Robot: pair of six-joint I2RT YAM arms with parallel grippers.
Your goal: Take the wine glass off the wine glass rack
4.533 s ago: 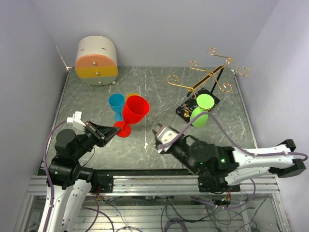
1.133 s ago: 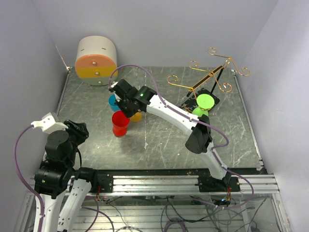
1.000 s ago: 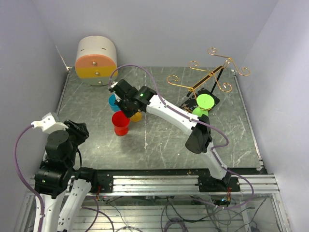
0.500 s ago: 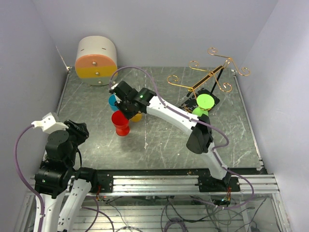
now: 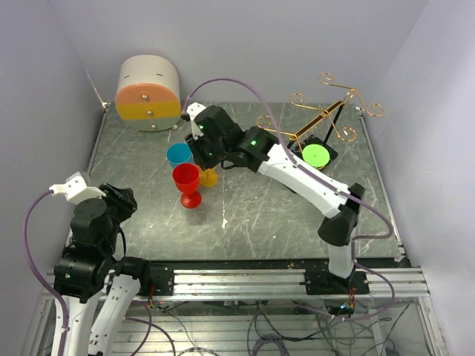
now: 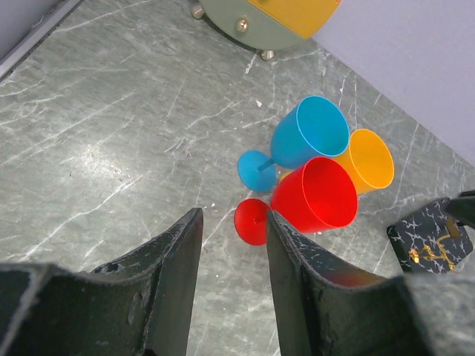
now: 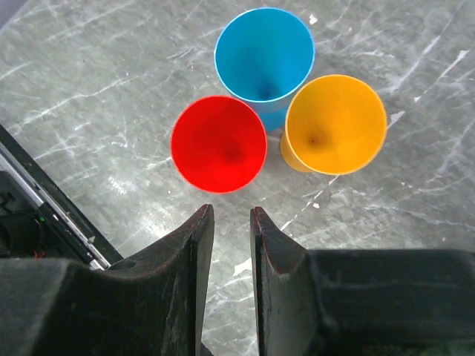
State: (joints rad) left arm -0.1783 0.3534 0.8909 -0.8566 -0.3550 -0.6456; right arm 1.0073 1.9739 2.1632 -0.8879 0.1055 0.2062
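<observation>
Right fingers (image 7: 185, 282) higher above red glass (image 7: 219, 143)

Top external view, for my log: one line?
right gripper open above red plastic goblet; left gripper open; green wine glass on gold wire rack

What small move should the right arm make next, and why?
Probably swing the right claw toward the rack. It hovers empty over the red glass, blue glass and orange glass, which are already off it, while the green glass is still at the rack, not yet taken.
</observation>
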